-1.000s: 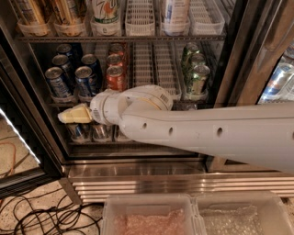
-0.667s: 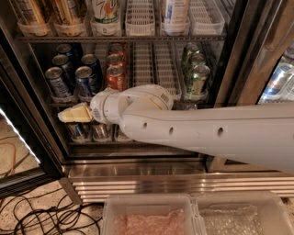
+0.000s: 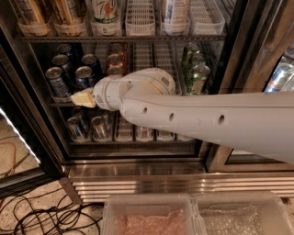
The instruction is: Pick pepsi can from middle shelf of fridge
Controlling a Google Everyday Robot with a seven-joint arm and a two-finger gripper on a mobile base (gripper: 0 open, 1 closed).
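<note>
Several dark-blue pepsi cans (image 3: 58,82) stand in two lanes at the left of the middle shelf (image 3: 154,57) of the fridge (image 3: 248,50). Orange-red cans (image 3: 115,62) stand to their right, and green cans (image 3: 199,78) stand at the shelf's right end. My gripper (image 3: 81,99), with yellowish tips, points left at the front edge of that shelf, just below and right of the front pepsi cans. It holds nothing that I can see. My white arm (image 3: 206,121) crosses the fridge front from the right and hides part of the shelf.
Tall bottles (image 3: 105,11) stand on the level above. Silver-topped containers (image 3: 76,128) stand on the level below. Stainless rails (image 3: 161,183) run along the base. Two clear plastic bins (image 3: 147,215) sit in front. Black cables (image 3: 41,215) lie on the floor at the left.
</note>
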